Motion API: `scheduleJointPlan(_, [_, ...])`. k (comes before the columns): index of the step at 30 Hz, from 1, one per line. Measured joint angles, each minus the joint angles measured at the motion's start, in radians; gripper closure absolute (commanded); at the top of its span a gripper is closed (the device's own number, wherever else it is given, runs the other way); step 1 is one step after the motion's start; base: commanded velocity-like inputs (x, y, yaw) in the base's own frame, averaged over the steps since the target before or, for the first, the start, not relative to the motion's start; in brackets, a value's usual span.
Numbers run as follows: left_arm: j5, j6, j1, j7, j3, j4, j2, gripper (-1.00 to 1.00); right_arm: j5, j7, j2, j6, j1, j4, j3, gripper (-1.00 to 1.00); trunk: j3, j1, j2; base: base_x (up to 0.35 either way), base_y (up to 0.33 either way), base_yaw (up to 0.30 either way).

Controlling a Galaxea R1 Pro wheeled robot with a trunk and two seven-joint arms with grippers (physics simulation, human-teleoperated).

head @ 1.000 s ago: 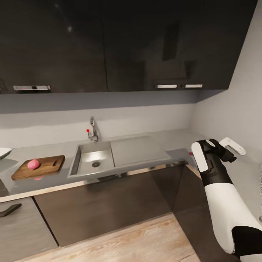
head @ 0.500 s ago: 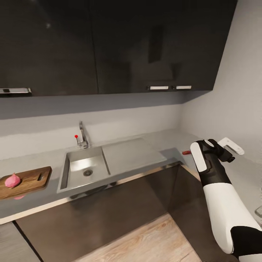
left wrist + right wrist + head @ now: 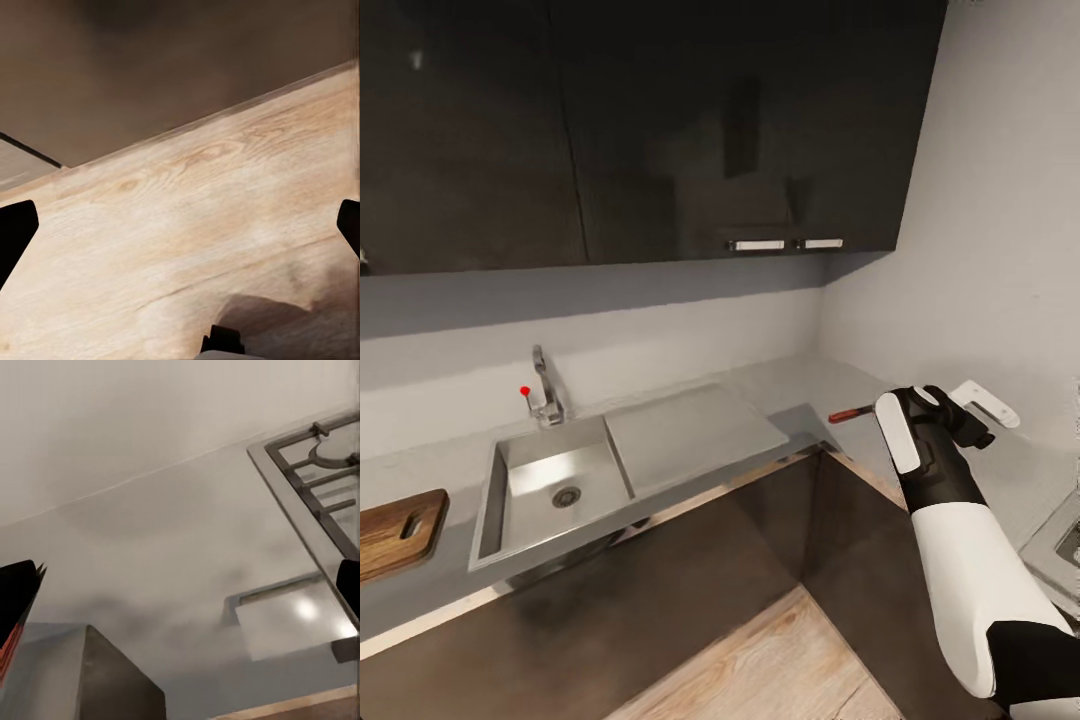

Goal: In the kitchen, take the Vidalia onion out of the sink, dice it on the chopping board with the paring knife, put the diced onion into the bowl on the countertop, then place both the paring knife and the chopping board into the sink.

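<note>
Head view: nearest, the right gripper (image 3: 970, 412) hangs over the worktop (image 3: 810, 395) corner, its black fingers spread apart and holding nothing. Just beside it, toward the sink, the paring knife (image 3: 851, 414) lies flat, red handle and dark blade, nothing between them. Farther off sits the sink (image 3: 550, 485), its grey basin bare around the drain, with the chrome tap (image 3: 544, 398) behind. Farthest, the chopping board (image 3: 398, 530) shows partly. Left wrist view: the left gripper (image 3: 180, 229) is spread wide above wood floor (image 3: 195, 225).
</note>
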Motion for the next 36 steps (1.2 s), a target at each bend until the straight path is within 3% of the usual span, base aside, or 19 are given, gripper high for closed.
scheduleJointPlan(10, [-0.002, 0.085, 0.000, -0.096, -0.001, -0.001, 0.000, -1.00, -0.002, 0.002, 0.012, 0.003, 0.000, -0.001, 0.003, -1.00, 0.001, 0.000, 0.000, 0.000, 0.000, -0.026])
scheduleJointPlan(13, [-0.002, 0.095, 0.000, -0.103, -0.002, -0.001, 0.000, -1.00, -0.002, 0.063, 0.024, 0.045, 0.000, 0.000, 0.006, -1.00, 0.001, 0.000, 0.000, 0.000, 0.000, 0.000])
scheduleJointPlan(18, [-0.002, 0.096, 0.000, -0.104, -0.002, -0.001, 0.000, -1.00, -0.001, 0.240, 0.033, 0.201, 0.000, -0.004, 0.003, -1.00, 0.001, 0.000, 0.000, 0.000, 0.000, 0.000])
scheduleJointPlan(25, [-0.002, 0.096, 0.000, -0.104, -0.002, -0.001, 0.000, -1.00, -0.001, 0.288, 0.034, 0.246, 0.000, -0.011, 0.002, -1.00, 0.001, 0.000, 0.000, 0.000, 0.000, 0.000])
scheduleJointPlan(28, [-0.002, 0.096, 0.000, -0.105, -0.002, -0.001, 0.000, -1.00, -0.001, 0.365, 0.033, 0.272, 0.000, -0.012, 0.002, -1.00, 0.001, 0.000, 0.000, 0.000, 0.000, 0.000])
scheduleJointPlan(32, [-0.002, 0.097, 0.000, -0.105, -0.002, 0.000, 0.000, -1.00, 0.002, 0.470, 0.030, 0.399, 0.000, -0.021, 0.001, -1.00, 0.001, 0.000, 0.000, 0.000, 0.000, 0.000])
scheduleJointPlan(36, [-0.002, 0.098, 0.000, -0.104, -0.002, 0.000, 0.001, -1.00, 0.004, 0.518, 0.029, 0.439, -0.001, -0.029, 0.001, -1.00, 0.001, 0.000, 0.000, 0.000, 0.000, 0.000])
